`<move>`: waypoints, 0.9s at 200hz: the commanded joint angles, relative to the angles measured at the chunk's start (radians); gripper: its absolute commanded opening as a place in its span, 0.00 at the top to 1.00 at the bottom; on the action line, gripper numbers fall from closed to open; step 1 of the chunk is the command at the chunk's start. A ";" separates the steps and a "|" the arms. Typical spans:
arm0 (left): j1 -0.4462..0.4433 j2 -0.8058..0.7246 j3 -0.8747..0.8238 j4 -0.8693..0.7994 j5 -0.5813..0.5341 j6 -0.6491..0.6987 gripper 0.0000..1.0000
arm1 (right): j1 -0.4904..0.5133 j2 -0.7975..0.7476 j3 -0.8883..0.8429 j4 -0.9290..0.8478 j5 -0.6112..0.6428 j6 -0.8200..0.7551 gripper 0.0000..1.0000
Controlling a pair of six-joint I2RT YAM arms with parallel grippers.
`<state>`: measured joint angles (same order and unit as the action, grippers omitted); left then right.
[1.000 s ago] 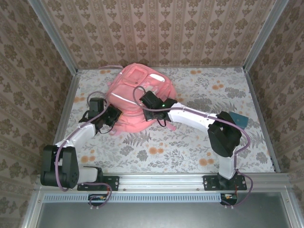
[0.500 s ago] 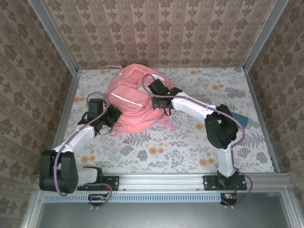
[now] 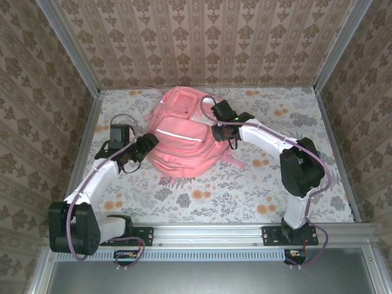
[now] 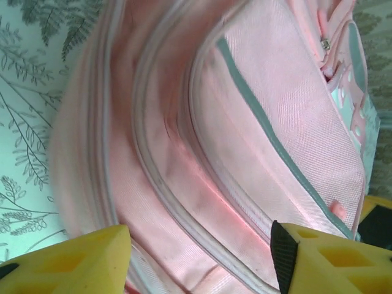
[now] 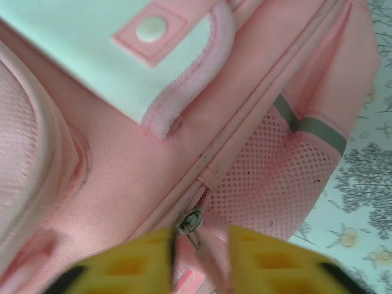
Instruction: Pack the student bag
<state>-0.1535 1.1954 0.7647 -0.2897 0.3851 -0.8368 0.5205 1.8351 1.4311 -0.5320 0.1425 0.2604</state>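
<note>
Zip pull, small grey metal, lies between right gripper's parted fingers; best pinch it squarely, letting left gripper, fingers spread, brace the large pink fabric student bag.

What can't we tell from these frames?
- Inside of the bag: fabric covers it, every view.
- Whether right gripper pinches the zipper pull: right wrist view, fingers blurred, pink tab crowds the gap.
- Whether left gripper touches the bag: top view too small; left wrist view cuts fingers at bottom edge.
</note>
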 commanded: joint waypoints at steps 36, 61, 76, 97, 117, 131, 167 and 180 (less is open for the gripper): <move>0.001 0.055 0.085 -0.020 -0.004 0.113 0.34 | -0.005 -0.102 -0.045 0.146 -0.428 -0.050 0.23; -0.011 0.108 0.109 0.003 0.004 0.110 0.34 | -0.008 -0.018 0.011 0.132 -0.473 -0.050 0.16; -0.017 0.138 0.118 0.016 0.011 0.108 0.34 | -0.011 0.018 0.035 0.130 -0.479 -0.038 0.14; -0.018 0.180 0.129 0.037 0.022 0.106 0.34 | -0.014 0.050 0.047 0.135 -0.528 -0.029 0.11; -0.020 0.219 0.138 0.062 0.038 0.113 0.34 | -0.015 0.062 0.051 0.119 -0.559 -0.029 0.08; -0.022 0.245 0.142 0.083 0.055 0.111 0.34 | -0.017 0.057 0.038 0.110 -0.582 -0.029 0.06; -0.037 0.311 0.148 0.132 0.093 0.095 0.35 | -0.018 0.010 -0.007 0.106 -0.666 -0.013 0.05; -0.044 0.323 0.145 0.149 0.097 0.086 0.35 | -0.019 -0.014 -0.031 0.117 -0.701 -0.004 0.05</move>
<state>-0.1787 1.4960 0.8780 -0.1997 0.4339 -0.7544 0.4969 1.8828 1.4406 -0.3992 -0.4362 0.2306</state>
